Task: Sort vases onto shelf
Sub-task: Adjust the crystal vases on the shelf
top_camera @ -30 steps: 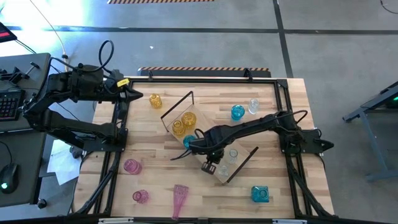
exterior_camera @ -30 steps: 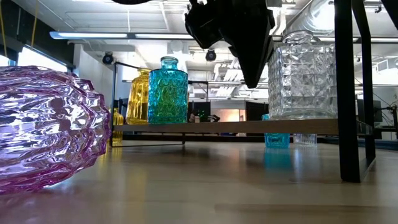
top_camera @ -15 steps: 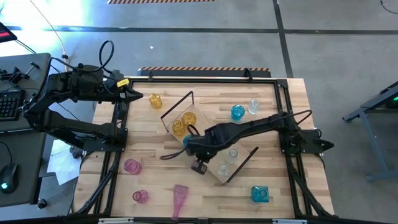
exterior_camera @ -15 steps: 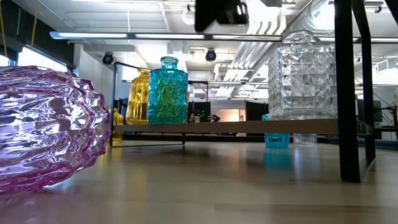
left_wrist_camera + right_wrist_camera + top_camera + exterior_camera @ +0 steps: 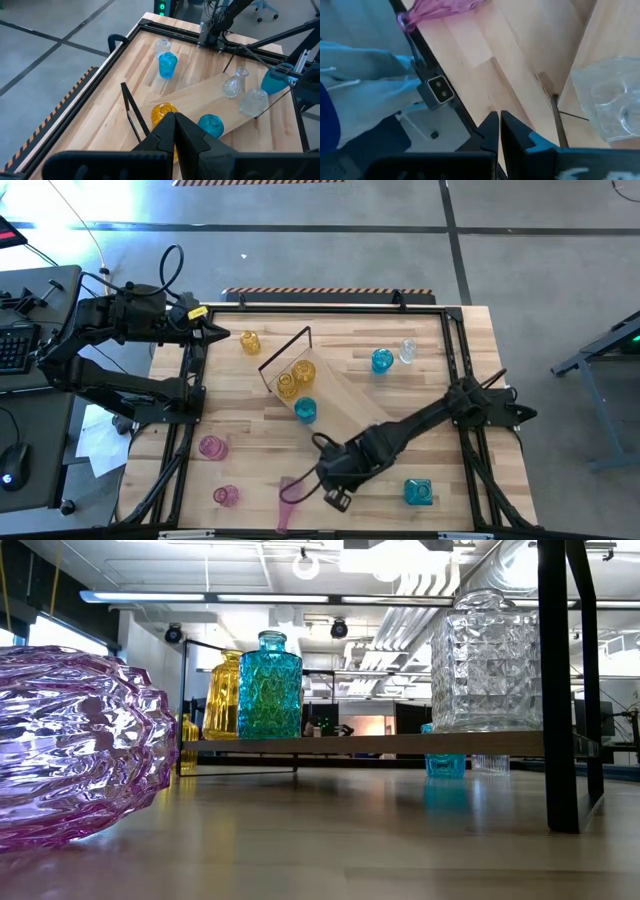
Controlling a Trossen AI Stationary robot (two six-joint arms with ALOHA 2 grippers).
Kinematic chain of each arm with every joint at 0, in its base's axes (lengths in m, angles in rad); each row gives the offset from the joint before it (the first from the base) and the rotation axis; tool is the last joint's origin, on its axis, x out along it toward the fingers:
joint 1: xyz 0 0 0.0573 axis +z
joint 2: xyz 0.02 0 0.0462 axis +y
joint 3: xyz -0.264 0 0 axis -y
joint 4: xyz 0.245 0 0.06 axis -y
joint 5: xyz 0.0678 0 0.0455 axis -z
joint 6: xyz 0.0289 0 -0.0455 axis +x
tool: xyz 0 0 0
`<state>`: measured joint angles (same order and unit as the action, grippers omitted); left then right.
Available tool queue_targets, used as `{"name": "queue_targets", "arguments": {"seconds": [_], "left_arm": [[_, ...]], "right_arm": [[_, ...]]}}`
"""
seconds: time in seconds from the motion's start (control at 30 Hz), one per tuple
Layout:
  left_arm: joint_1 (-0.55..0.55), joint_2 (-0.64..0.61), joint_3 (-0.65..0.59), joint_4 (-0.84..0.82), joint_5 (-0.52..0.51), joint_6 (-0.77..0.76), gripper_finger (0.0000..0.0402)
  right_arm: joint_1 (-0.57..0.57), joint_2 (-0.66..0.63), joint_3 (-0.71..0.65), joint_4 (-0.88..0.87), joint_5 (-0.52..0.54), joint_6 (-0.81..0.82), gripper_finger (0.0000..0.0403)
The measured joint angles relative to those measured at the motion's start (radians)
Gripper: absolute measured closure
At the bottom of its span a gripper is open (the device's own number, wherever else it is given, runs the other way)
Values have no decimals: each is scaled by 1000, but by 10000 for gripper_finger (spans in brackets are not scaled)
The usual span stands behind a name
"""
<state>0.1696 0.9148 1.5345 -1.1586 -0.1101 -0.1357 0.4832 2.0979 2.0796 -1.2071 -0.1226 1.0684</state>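
Shelf (image 5: 335, 395) lay diagonal across table, far-left to near-right; tall pink vase (image 5: 290, 500) lay flat, mouth nearward; right gripper (image 5: 337, 500) closed, empty, beside it; left gripper (image 5: 222, 334) closed, parked

Shelf (image 5: 335, 395) slanting across mid-table, vases (image 5: 296, 378) on it, other vases scattered around it on the table (image 5: 440, 340)

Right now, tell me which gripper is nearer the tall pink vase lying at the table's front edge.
Right. The right gripper hangs just beside the tall pink vase; the left gripper waits at the table's far left corner.
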Motion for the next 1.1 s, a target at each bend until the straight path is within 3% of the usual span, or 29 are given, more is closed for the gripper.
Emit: {"name": "queue_targets", "arguments": {"seconds": [0.13, 0.33, 0.6, 1.1], "left_arm": [[0, 0, 0, 0, 0, 8, 401], [0, 0, 0, 0, 22, 10, 402], [0, -25, 1, 0, 23, 9, 402], [0, -61, 1, 0, 22, -11, 402]], "right_arm": [[-8, 12, 0, 0, -9, -18, 403], [-18, 90, -2, 5, -107, -132, 403], [-20, 108, -2, -24, -53, -153, 403], [-60, 108, -2, -66, -51, -228, 403]]}}
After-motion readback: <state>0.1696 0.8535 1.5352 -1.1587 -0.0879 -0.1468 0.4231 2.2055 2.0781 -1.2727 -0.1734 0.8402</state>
